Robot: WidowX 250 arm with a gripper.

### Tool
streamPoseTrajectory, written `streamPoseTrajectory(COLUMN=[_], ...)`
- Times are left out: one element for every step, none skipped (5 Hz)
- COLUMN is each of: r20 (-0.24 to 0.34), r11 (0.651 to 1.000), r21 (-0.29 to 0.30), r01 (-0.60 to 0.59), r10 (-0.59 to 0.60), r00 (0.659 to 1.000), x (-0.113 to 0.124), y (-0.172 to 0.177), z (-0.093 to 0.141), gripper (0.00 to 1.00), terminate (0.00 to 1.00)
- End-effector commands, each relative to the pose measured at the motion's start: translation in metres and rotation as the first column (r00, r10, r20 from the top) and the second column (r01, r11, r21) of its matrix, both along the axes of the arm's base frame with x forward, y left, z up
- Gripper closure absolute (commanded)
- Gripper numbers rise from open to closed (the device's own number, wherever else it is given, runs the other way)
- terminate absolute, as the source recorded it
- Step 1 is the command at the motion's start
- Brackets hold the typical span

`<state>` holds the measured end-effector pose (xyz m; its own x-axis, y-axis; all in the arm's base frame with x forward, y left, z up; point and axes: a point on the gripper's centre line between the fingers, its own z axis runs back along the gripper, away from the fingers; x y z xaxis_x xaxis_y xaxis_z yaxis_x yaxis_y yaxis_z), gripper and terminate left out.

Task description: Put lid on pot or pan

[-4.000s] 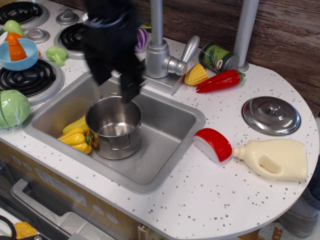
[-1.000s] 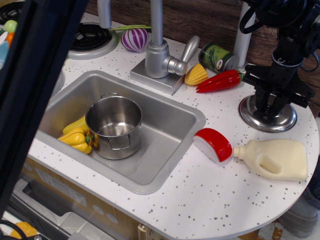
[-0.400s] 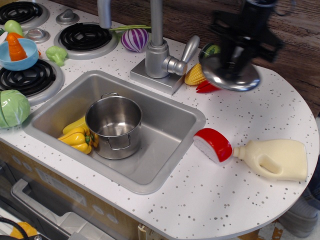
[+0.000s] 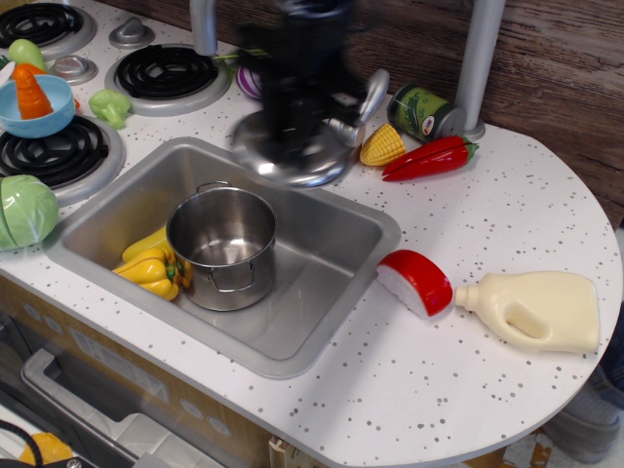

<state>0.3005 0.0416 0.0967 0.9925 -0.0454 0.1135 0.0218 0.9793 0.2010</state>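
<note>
Above sink, blurred shiny lid (image 4: pixel 290 153) tilted.

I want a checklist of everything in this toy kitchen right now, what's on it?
Surface: speckled white counter with a sink and stove burners.
Job's things: lid in the air above the sink's back edge; pot open, upright in the sink.
Clutter: yellow pepper touching the pot; cheese wedge, bottle, chili, corn, can, cabbage, blue bowl with a carrot.
Hand: hand blurred, above the lid, seemingly holding it.
Cables: black cable at the bottom left corner.
Surroundings: wood wall behind; faucet mostly hidden.
</note>
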Motion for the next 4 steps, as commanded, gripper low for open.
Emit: streamPoseTrajectory(r20=[0.112, 0.132, 0.149, 0.150], r11=[0.999, 0.998, 0.996, 0.994], r21=[0.020, -0.010, -0.041, -0.059], r01=[0.048, 0.065, 0.084, 0.094], r10=[-0.050, -0.063, -0.077, -0.085], r00=[0.992, 0.989, 0.986, 0.985], x=[-0.018, -0.016, -0.011, -0.009], y=[0.037, 0.045, 0.044, 0.046], z=[-0.004, -0.021, -0.044, -0.053], gripper=[1.00, 1.00, 1.00, 1.00], terminate=[0.00, 0.00, 0.00, 0.00])
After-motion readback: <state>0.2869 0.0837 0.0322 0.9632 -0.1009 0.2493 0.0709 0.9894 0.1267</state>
